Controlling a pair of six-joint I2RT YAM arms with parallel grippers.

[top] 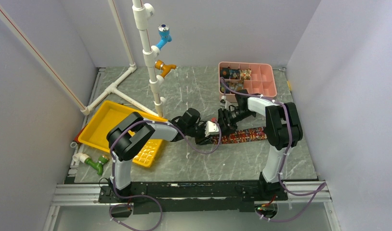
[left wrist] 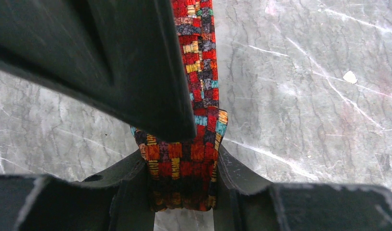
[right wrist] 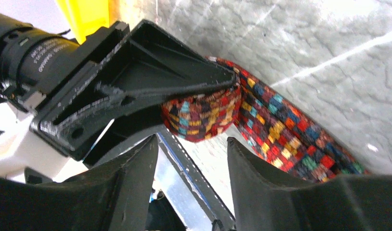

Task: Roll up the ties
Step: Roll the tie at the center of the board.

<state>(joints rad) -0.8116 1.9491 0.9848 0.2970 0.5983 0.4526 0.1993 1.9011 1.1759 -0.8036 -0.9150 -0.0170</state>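
A tie (top: 247, 134) with red, dark and gold checks lies as a flat strip on the grey table, running right from the two grippers. Its left end is curled into a small roll (right wrist: 203, 113). My left gripper (left wrist: 182, 159) is shut on that rolled end, one finger on each side; in the top view it (top: 217, 138) sits at the strip's left end. The strip (left wrist: 199, 57) runs away from the roll. My right gripper (right wrist: 193, 139) is open and empty, just above the roll, one finger (left wrist: 112, 57) over it.
A pink divided box (top: 268, 84) at the back right holds several rolled ties. A yellow tray (top: 112, 120) lies on the left under the left arm. A white pipe frame (top: 148, 53) with coloured fittings stands at the back left.
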